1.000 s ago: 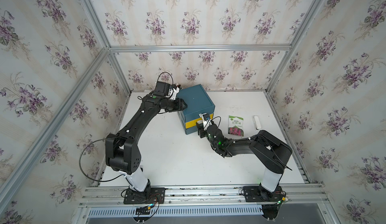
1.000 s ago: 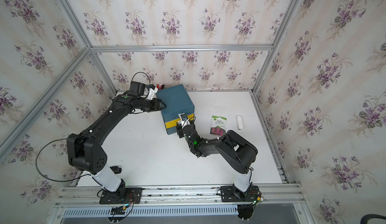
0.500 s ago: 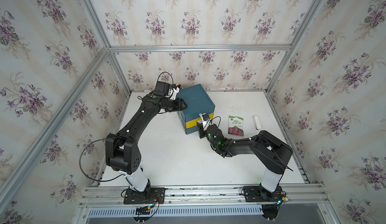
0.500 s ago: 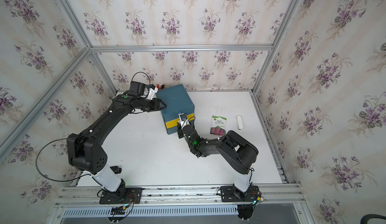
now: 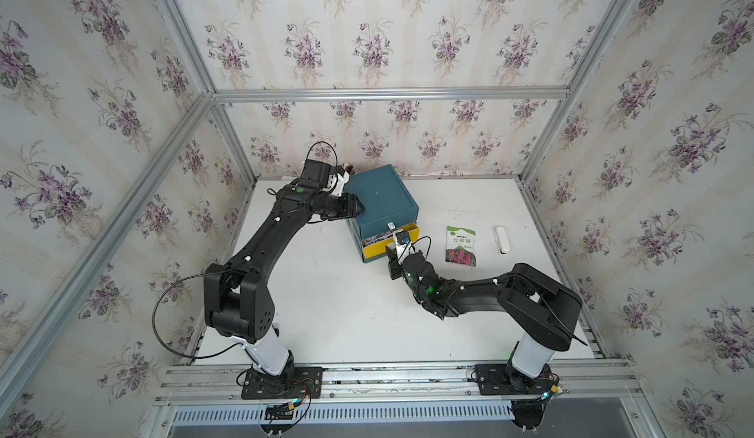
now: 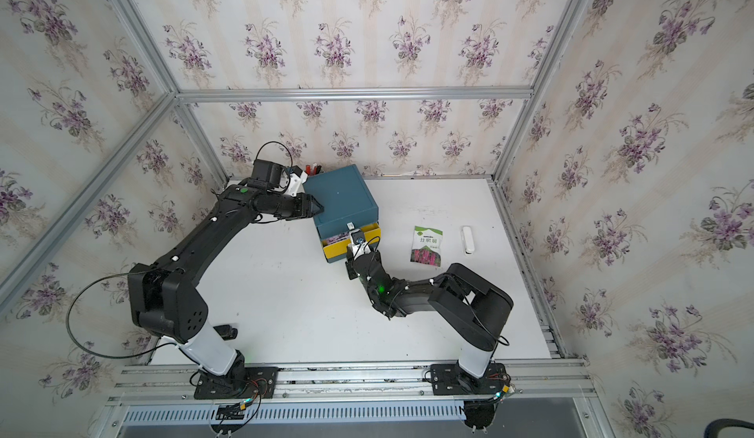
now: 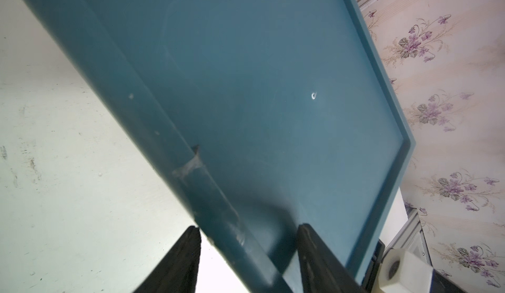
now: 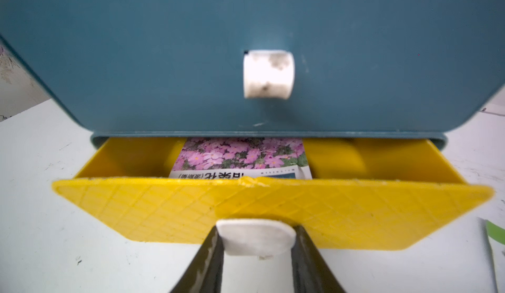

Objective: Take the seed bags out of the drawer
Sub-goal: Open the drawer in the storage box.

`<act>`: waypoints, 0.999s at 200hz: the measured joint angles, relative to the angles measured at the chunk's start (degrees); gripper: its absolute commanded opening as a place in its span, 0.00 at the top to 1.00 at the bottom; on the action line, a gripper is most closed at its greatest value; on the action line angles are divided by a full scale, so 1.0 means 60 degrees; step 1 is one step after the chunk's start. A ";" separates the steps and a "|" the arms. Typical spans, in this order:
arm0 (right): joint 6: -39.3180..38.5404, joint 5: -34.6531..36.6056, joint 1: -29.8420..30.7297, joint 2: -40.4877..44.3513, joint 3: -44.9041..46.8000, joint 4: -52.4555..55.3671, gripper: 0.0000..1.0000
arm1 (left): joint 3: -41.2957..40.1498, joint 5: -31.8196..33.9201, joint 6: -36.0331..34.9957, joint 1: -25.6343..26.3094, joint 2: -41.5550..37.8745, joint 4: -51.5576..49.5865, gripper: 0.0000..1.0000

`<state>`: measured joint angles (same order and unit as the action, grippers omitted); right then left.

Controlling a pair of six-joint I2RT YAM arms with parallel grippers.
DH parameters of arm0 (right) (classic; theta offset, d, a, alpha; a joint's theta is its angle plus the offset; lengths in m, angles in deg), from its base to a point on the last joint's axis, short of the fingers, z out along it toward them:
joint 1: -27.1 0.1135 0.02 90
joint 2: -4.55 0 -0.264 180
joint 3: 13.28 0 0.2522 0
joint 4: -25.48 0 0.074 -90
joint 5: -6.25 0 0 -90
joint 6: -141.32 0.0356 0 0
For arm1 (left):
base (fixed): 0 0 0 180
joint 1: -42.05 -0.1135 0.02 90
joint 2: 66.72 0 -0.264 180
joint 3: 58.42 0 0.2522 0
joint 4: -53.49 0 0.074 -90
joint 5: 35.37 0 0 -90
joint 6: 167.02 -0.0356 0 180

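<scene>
A teal cabinet (image 5: 381, 197) stands at the back of the table, its yellow drawer (image 8: 273, 209) pulled partly out. One seed bag (image 8: 240, 155) with pink flowers lies inside the drawer, partly under the cabinet body. Another seed bag (image 5: 461, 246) lies flat on the table to the right. My right gripper (image 8: 255, 233) is shut on the drawer's white knob (image 8: 257, 238). My left gripper (image 7: 247, 228) clasps the cabinet's top left edge (image 7: 218, 209), one finger on each side.
A white knob (image 8: 268, 73) sits on the closed upper drawer front. A small white object (image 5: 502, 240) lies right of the bag on the table. Red items (image 6: 312, 168) stand behind the cabinet. Walls enclose the table on three sides.
My right gripper's jaws have narrowed onto the drawer knob. My right arm has pulled back and the drawer has slid partly open.
</scene>
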<state>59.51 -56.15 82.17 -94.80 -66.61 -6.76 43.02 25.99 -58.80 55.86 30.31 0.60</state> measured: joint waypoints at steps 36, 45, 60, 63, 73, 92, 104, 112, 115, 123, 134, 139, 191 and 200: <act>0.0222 0.0484 0.0386 0.0437 0.0412 0.0160 0.67 | -0.0182 -0.0007 -0.0004 0.0000 -0.0095 0.0193 0.39; 0.0335 0.0597 0.0481 0.0546 0.0506 0.0233 0.67 | -0.0186 -0.0007 -0.0004 0.0000 -0.0102 0.0200 0.39; 0.0459 0.0776 0.0656 0.0736 0.0685 0.0372 0.67 | -0.0164 -0.0011 -0.0004 0.0000 -0.0098 0.0200 0.39; 0.0484 0.0801 0.0685 0.0765 0.0714 0.0393 0.68 | -0.0146 -0.0011 -0.0007 0.0000 -0.0095 0.0197 0.39; 0.0627 0.0918 0.0794 0.0903 0.0834 0.0463 0.68 | -0.0076 -0.0011 -0.0011 0.0007 -0.0073 0.0175 0.39; 0.0783 0.1096 0.0980 0.1180 0.1045 0.0667 0.68 | 0.0051 -0.0018 -0.0066 0.0015 -0.0011 0.0087 0.39; 0.0896 0.1202 0.1093 0.1341 0.1155 0.0798 0.68 | 0.0106 -0.0015 -0.0087 0.0015 0.0011 0.0004 0.39; 0.0962 0.1264 0.1169 0.1439 0.1220 0.0896 0.69 | 0.0131 -0.0011 -0.0117 0.0015 0.0022 -0.0036 0.39; 0.0998 0.1290 0.1206 0.1486 0.1246 0.0940 0.69 | 0.0135 -0.0007 -0.0131 0.0015 0.0022 -0.0036 0.39; 0.1115 0.1359 0.1275 0.1585 0.1297 0.1049 0.69 | 0.0138 -0.0007 -0.0142 0.0015 0.0029 -0.0040 0.39; 0.1177 0.1446 0.1373 0.1749 0.1381 0.1217 0.69 | 0.0142 -0.0015 -0.0142 0.0015 0.0036 -0.0040 0.39; 0.1224 0.1483 0.1413 0.1818 0.1428 0.1279 0.69 | 0.0142 -0.0015 -0.0142 0.0015 0.0040 -0.0040 0.39; 0.1781 0.1883 0.1905 0.2441 0.1727 0.2018 0.70 | 0.0073 -0.0058 -0.0142 0.0022 0.0051 0.0018 0.39; 0.1894 0.1974 0.2007 0.2521 0.1756 0.2164 0.70 | 0.0062 -0.0073 -0.0142 0.0022 0.0055 0.0036 0.39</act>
<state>70.88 -44.31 94.21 -79.68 -56.08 6.23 43.39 25.55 -59.66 55.99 30.64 0.82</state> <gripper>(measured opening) 0.408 0.608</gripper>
